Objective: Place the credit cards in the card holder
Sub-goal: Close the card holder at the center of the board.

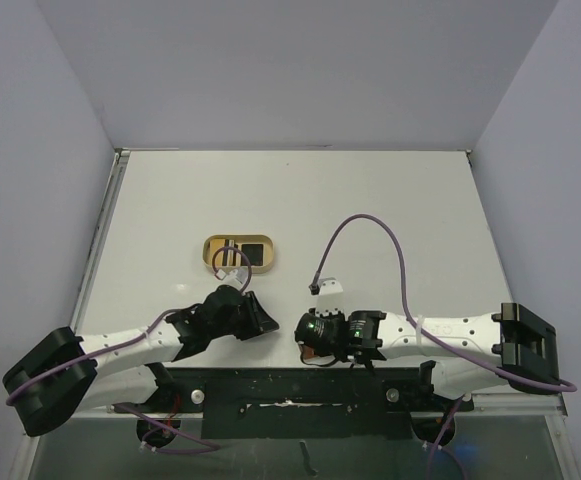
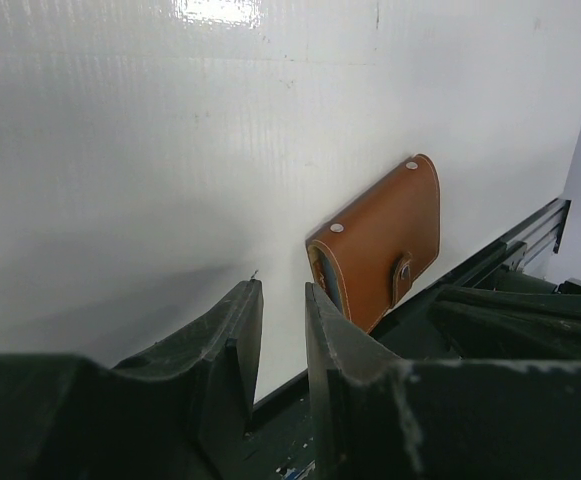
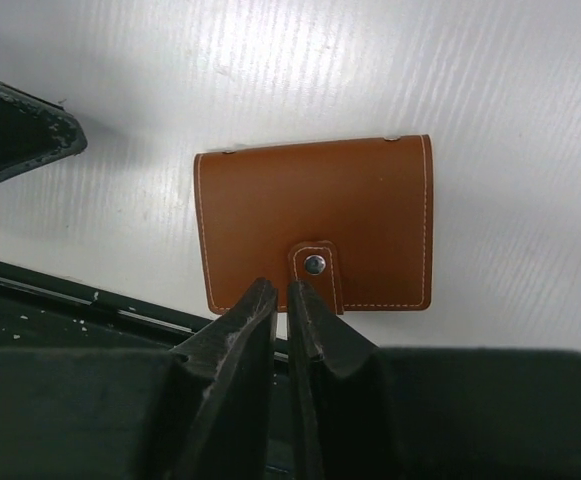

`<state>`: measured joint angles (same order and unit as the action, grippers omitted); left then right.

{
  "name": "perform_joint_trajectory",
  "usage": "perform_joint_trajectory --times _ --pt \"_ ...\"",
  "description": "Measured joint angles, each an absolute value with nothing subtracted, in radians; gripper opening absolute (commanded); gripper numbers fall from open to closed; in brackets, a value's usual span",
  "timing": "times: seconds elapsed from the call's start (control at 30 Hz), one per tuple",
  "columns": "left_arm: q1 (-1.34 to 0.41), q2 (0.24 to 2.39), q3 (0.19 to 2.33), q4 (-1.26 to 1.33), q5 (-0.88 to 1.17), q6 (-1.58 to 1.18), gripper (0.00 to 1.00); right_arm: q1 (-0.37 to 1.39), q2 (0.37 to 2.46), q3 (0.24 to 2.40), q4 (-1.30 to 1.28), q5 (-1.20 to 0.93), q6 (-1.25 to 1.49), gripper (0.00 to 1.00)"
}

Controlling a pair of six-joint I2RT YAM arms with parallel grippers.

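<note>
Nearest the right wrist camera, the right gripper (image 3: 282,292) had its dark fingers drawn almost together, only a slit between them. Their tips sat at the near edge of the card holder (image 3: 315,225), just beside its snap tab; a pinch on the leather could not be made out. The brown holder lay closed and flat on the white table (image 1: 390,200), by the near edge. The left gripper (image 2: 282,300), just beside it, stood slightly apart and empty. Farther back, a dark credit card (image 1: 256,253) lay in a tan tray (image 1: 206,254).
</note>
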<state>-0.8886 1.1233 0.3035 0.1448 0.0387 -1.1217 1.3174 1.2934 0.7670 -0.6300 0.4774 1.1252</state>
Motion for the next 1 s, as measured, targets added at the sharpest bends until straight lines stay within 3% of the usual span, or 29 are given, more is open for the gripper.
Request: perform_joint_trajectory --times 1.0 --pt "-0.936 1.249 0.303 0.25 0.058 -1.131 0.22 1.258 1.425 0.744 -0.526 0.436 1.129 0.11"
